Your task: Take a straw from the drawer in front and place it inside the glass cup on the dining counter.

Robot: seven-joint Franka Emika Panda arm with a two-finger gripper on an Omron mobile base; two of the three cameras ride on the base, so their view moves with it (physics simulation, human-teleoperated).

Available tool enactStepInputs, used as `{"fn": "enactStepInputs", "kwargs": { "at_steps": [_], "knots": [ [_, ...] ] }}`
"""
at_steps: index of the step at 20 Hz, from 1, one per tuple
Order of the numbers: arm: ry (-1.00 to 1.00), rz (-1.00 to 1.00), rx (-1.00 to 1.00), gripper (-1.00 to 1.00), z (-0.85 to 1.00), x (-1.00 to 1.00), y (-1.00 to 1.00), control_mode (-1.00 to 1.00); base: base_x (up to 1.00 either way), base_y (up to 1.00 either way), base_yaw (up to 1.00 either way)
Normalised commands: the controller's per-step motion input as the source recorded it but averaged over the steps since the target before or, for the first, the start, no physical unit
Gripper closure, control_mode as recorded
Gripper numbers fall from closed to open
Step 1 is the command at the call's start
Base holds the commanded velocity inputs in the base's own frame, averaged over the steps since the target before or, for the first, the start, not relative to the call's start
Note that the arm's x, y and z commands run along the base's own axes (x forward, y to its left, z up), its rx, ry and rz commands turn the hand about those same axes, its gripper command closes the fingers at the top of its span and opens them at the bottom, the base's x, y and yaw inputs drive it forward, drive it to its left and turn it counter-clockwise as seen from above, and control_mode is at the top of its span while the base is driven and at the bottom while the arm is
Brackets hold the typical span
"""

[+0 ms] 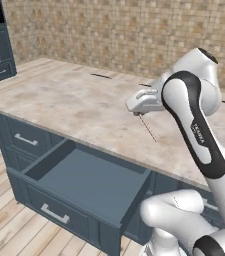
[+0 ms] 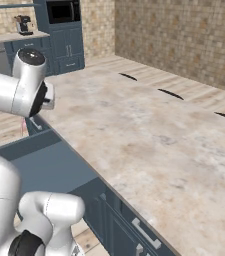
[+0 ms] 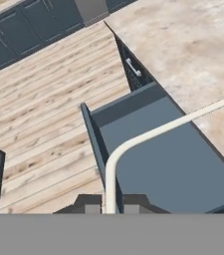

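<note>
drawer (image 1: 91, 182) pulled open | gripper (image 1: 140, 113) raised above counter edge, fingers clamped on straw (image 1: 148, 128) hanging down

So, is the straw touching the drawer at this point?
Apart. In the left base view the straw hangs from the end effector, outlined against the dining counter, nowhere overlapping the open drawer below.

a tan brick wall (image 1: 134, 30) runs behind the room. pale wood plank floor (image 3: 44, 104) lies below. a dark microwave (image 2: 63, 11) sits in tall navy cabinets (image 2: 66, 47), with a small appliance (image 2: 21, 23) on the shelf beside.
</note>
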Motion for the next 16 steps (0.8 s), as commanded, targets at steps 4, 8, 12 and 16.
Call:
{"fn": "enactStepInputs", "kwargs": {
  "at_steps": [4, 8, 12, 16],
  "knots": [
    [-0.01, 0.00, -0.01, 1.00, 0.00, -0.26, 0.01, -1.00, 0.00, 0.00, 0.00],
    [-0.02, -0.01, 0.00, 1.00, 0.00, -0.21, 0.00, 1.00, -0.75, -0.19, -0.06],
    [0.00, 0.00, 0.00, 1.00, 0.00, 0.00, 0.00, 1.00, -1.00, -0.61, -0.12],
    [0.00, 0.00, 0.00, 1.00, 0.00, 0.00, 0.00, 1.00, -1.00, -0.71, -0.14]
  ]
}}
